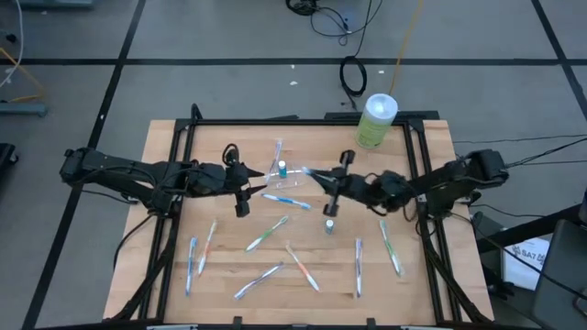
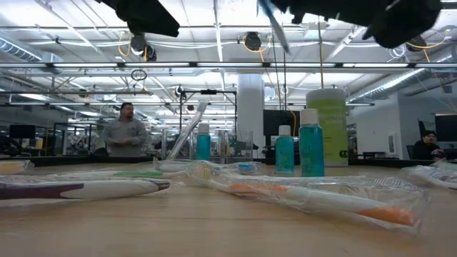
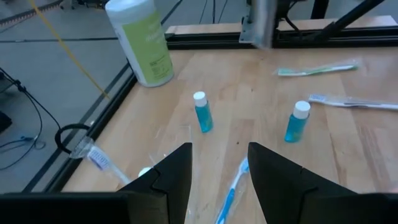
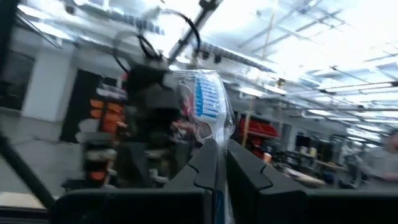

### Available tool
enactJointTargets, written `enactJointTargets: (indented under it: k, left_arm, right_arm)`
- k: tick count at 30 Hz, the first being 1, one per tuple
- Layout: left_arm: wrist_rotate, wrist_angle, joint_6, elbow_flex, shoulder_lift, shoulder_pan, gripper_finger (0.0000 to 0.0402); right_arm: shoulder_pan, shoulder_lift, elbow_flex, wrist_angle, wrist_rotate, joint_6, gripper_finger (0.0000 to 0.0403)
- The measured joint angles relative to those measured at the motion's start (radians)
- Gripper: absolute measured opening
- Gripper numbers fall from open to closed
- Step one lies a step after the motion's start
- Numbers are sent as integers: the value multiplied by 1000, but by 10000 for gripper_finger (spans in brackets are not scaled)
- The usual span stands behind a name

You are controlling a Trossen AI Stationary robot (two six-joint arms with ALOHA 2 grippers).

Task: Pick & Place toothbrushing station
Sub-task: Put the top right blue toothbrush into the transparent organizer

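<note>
The wooden table is pale, with straight grain and a black frame. At its far edge stands a pale-green round canister with a white lid. Thin wrapped toothbrushes lie scattered across the near half. Near the middle, a small clear cup holds one brush, beside a small teal bottle.

The left gripper hangs over the centre-left, its blunt dark fingers apart with nothing between them. The right gripper is closed on a blue toothbrush in crinkled clear wrap; only its wrist view shows the bristles. The low and right wrist views show people in the room beyond.
</note>
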Motion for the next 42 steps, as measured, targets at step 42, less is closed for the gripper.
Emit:
enactJointTargets:
  k: [42]
  left_arm:
    - [0, -64, -23, 0, 0, -11, 163]
  right_arm:
    - [-284, 605, 284, 205, 33, 171, 11]
